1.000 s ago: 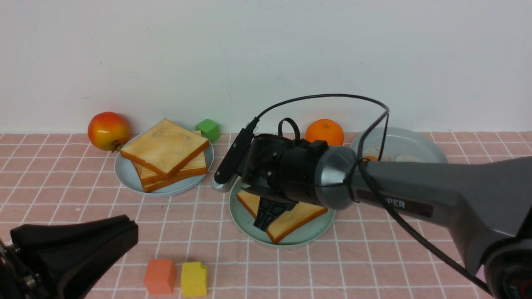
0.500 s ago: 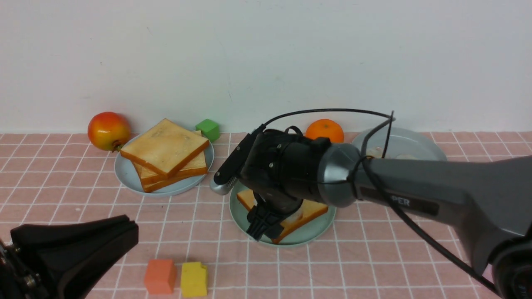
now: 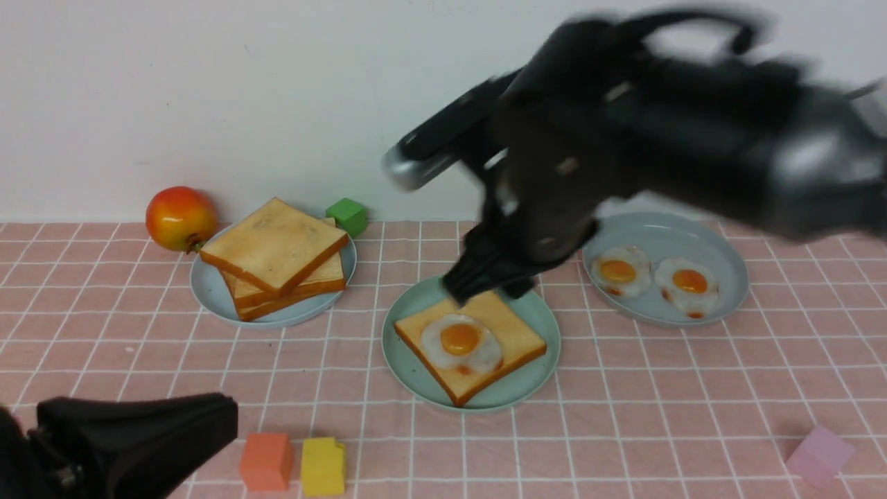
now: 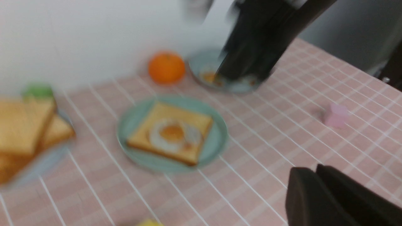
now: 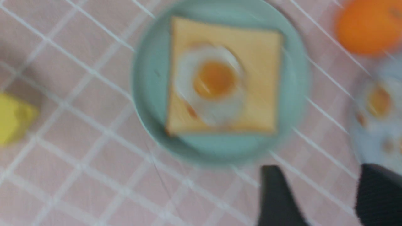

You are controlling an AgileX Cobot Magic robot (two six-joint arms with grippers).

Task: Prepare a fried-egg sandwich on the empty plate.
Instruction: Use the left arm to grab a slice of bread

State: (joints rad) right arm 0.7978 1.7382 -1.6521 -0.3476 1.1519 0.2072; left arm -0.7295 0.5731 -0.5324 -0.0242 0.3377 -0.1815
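The mint-teal plate [image 3: 537,378] sits mid-table with one toast slice [image 3: 516,336] on it. The fried egg [image 3: 461,341] lies flat on that toast, yolk up. My right gripper [image 3: 487,290], blurred by motion, hangs above the plate's far edge, open and empty. In the right wrist view the egg [image 5: 213,81], toast [image 5: 260,62] and plate [image 5: 147,78] lie beyond its spread fingers [image 5: 273,188]. My left gripper [image 3: 229,416] is raised at the near left, shut on nothing. The left wrist view shows its tips [image 4: 309,172] pressed together, well short of the plate [image 4: 216,141].
A pale plate [image 3: 208,298] with stacked toast slices [image 3: 274,256] stands at back left, beside a red-yellow fruit [image 3: 180,217] and a green cube [image 3: 348,215]. A grey-blue dish [image 3: 721,242] holds two more eggs. Orange [image 3: 267,461], yellow [image 3: 323,466] and pink [image 3: 818,456] cubes lie near the front.
My right gripper has opened, left the egg on the toast, and risen up and back off the plate. The left gripper has barely moved.
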